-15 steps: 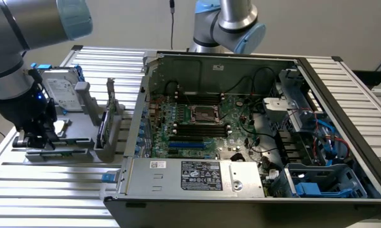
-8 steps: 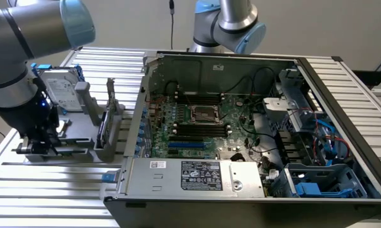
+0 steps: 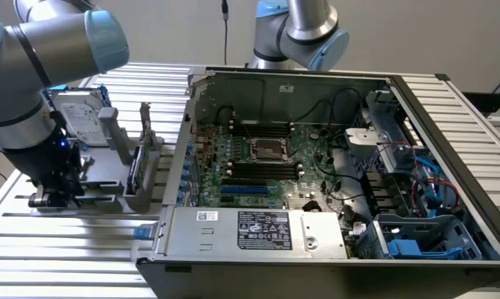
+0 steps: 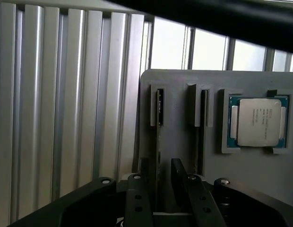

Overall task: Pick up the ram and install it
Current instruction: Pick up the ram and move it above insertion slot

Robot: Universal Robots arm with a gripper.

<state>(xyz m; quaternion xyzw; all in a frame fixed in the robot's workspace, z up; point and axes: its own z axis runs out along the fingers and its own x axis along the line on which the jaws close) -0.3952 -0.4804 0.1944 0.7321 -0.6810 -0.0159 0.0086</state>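
In the wrist view the ram, a thin dark stick, stands on edge in a slot of the grey holder. My gripper is open and straddles its near end, one finger on each side, with a small gap showing beside the stick. A second ram stick stands in the neighbouring slot. In the exterior view my gripper is lowered onto the grey holder at the exterior view's left, beside the open computer case. The black motherboard slots lie inside the case.
A square silver processor chip sits in the holder beside the sticks. An upright card with a metal bracket and a hard drive stand on the holder. A second arm is behind the case. The table is ribbed aluminium.
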